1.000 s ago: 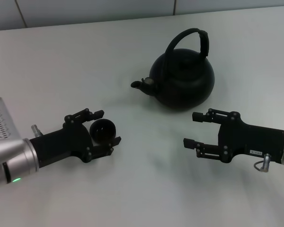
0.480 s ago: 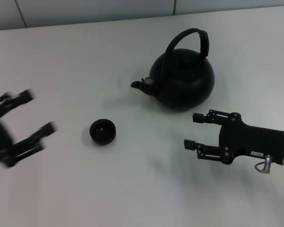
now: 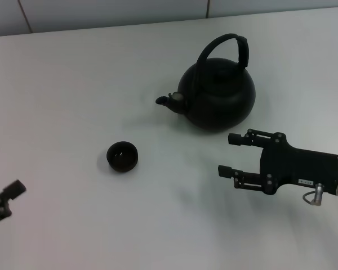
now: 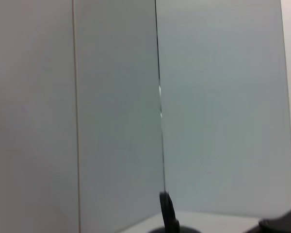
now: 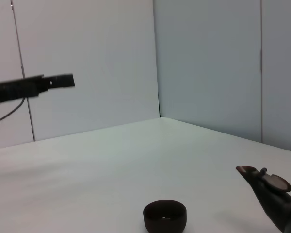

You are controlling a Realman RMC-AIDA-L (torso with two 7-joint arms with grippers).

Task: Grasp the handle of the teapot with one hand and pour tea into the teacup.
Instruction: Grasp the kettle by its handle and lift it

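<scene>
The matte-black teapot [image 3: 217, 100] stands upright at the back right of the white table, its short spout [image 3: 164, 100] pointing left. Its arched handle [image 3: 227, 46] stands up over the lid. The small dark teacup [image 3: 122, 156] sits alone, in front and to the left of the spout. My right gripper [image 3: 229, 153] is open and empty, low over the table just in front of the teapot and right of the cup. My left gripper [image 3: 1, 169] is open and empty at the far left edge, well away from the cup. The right wrist view shows the teacup [image 5: 165, 216] and the spout [image 5: 263, 180].
The white table [image 3: 90, 84] meets a pale wall [image 3: 101, 11] along its back edge. In the right wrist view the left arm [image 5: 34, 86] shows far off above the table. The left wrist view shows mostly wall panels [image 4: 111, 97].
My left gripper, which stood around the teacup, has drawn back to the far left edge, leaving the cup on the table. The right gripper and the teapot have not moved.
</scene>
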